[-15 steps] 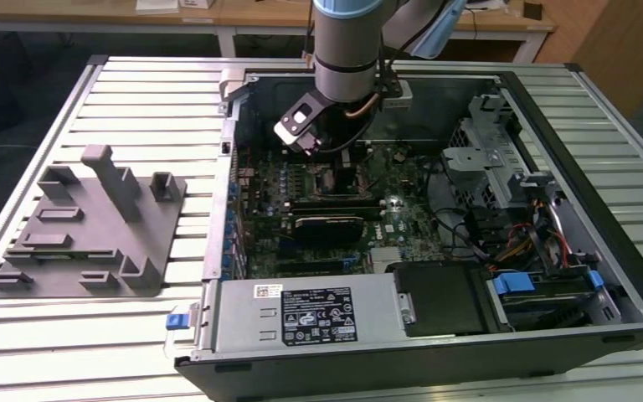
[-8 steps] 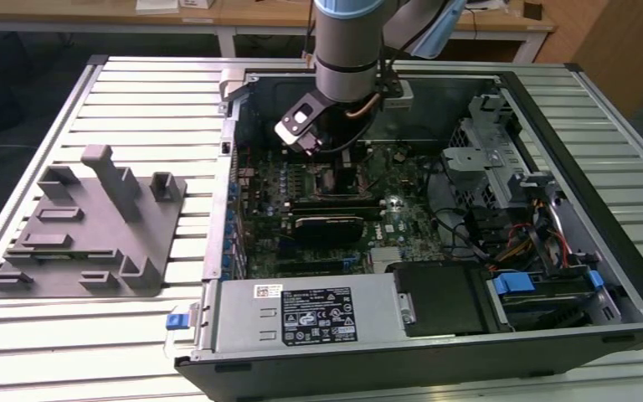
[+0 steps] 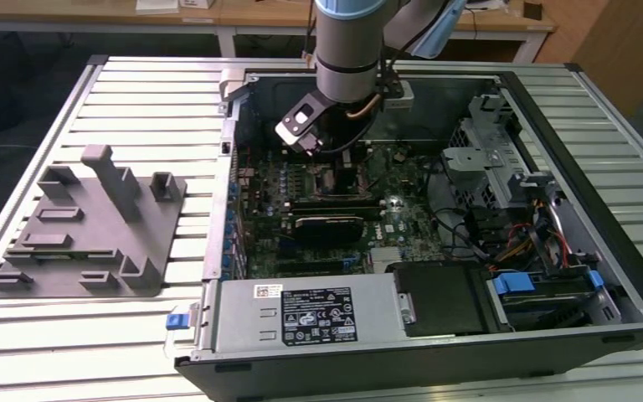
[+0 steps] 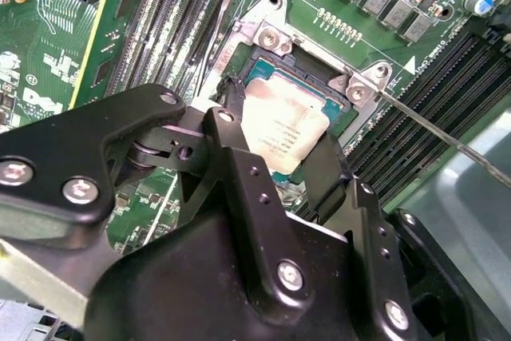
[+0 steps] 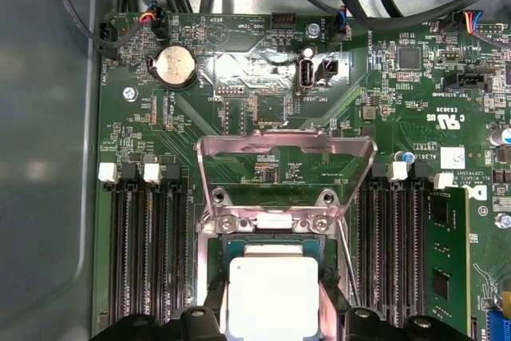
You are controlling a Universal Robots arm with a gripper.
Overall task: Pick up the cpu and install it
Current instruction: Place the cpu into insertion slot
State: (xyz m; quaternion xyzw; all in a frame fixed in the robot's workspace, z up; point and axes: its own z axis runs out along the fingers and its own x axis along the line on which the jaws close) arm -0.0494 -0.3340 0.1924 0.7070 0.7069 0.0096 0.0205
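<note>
cpu [image 4: 286, 121], thin square chip w/ silvery-white metal top & greenish edge, sits in or just over the open socket [image 4: 275, 65] of the green motherboard [image 4: 48, 93] in the second wrist view. Can't tell if it's fully seated. Black two-finger gripper [image 4: 275, 145] is part open around it: fingers [image 4: 323, 173] straddle two opposite edges of the cpu, gap a bit wider than the chip. Silver metal bracket [image 4: 267, 36] w/ screws runs along one cpu edge. Thin steel lever rod [image 4: 435, 133] angles away from one bracket end. Black RAM slots [image 4: 152, 29] flank the socket on both sides.

First wrist view: cpu [image 5: 273, 293] lies between the dark fingers [image 5: 335, 305], w/ the gripper [image 5: 273, 317] not yet clamped on it at the socket. Shiny metal load plate [image 5: 286, 161] is flipped up & open, hinged at the bracket just beside the cpu. Round silver coin battery [image 5: 176, 65] lies near a motherboard edge, well apart from the socket. Green RAM stick [image 5: 443, 265] stands in an outer slot.

Exterior view: grey-blue robot arm [image 3: 350, 42] reaches down into the open black PC case [image 3: 434, 373], gripper [image 3: 338, 167] at the socket, toward the case's far edge. Grey power-supply box [image 3: 299, 314] sits in the case's near corner on the exterior view's left. Case stands on a slatted metal table [image 3: 110, 84]. Grey plastic fixture [image 3: 87, 226] rests toward the table's edge on the exterior view's left, beside the case, not touching.
</note>
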